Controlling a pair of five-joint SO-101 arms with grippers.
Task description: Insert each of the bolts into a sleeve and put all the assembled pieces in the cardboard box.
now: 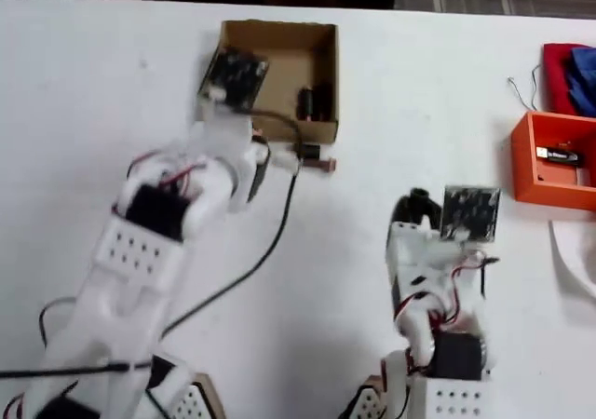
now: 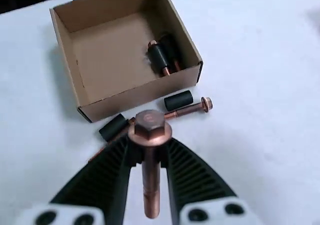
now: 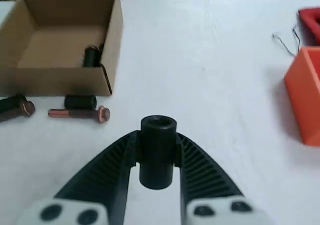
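My left gripper [image 2: 150, 144] is shut on a copper bolt [image 2: 151, 185], head toward the box, just in front of the cardboard box [image 2: 80, 75]. Two assembled pieces [image 2: 162, 59] lie in the box's corner. On the table before the box lie a loose black sleeve [image 2: 178, 99], a loose bolt [image 2: 192, 108] and another sleeve [image 2: 112, 126] with a second loose bolt beside it. My right gripper [image 3: 156, 146] is shut on an upright black sleeve [image 3: 157, 155], away from the box [image 3: 112, 40]. From above, the left gripper [image 1: 267, 161] is by the box [image 1: 279, 33]; the right gripper [image 1: 416, 205] holds its sleeve mid-table.
An orange bin [image 1: 549, 182] holding a small black item stands at the right edge, with red and blue cloth [image 1: 568, 70] behind it. A black cable [image 1: 270, 242] runs from the left arm across the table. A thin wire [image 3: 285, 40] lies near the orange bin [image 3: 305, 100].
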